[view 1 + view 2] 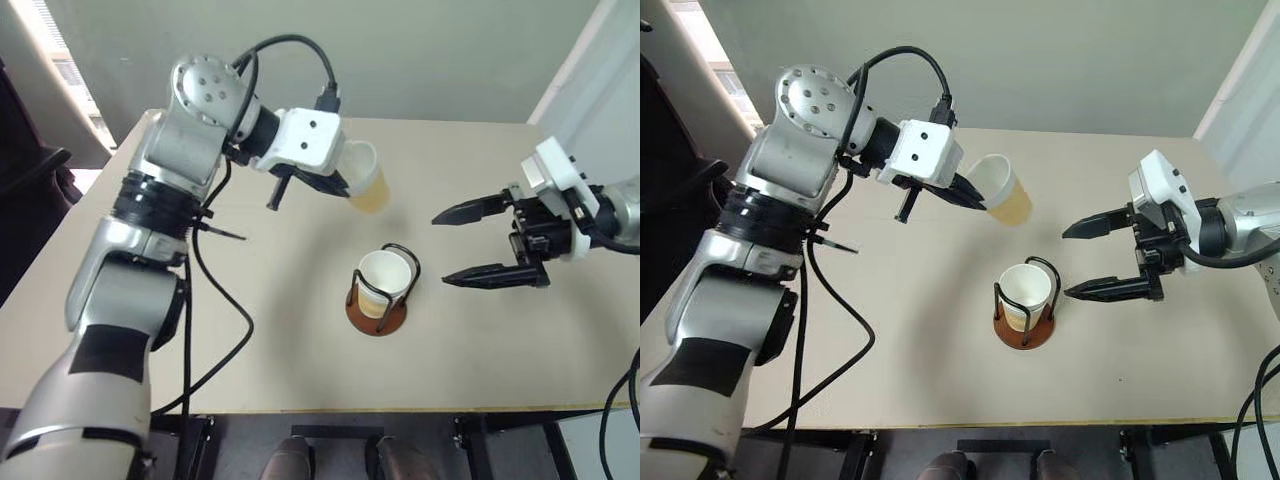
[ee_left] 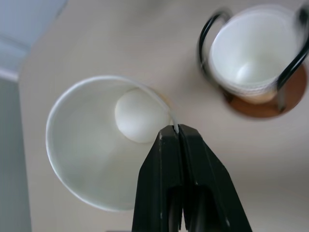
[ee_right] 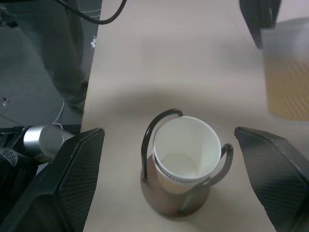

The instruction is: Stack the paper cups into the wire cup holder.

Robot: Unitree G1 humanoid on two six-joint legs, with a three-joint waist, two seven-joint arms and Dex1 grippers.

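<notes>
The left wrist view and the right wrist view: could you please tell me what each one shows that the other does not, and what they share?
The left wrist view alone looks into the held paper cup, down to its white bottom, with the left gripper shut on its rim. The right wrist view alone shows that cup's tan outside, and the right gripper open, its fingers standing either side of the wire cup holder. Both share the beige table and the holder with one paper cup standing inside its wire arches.
</notes>
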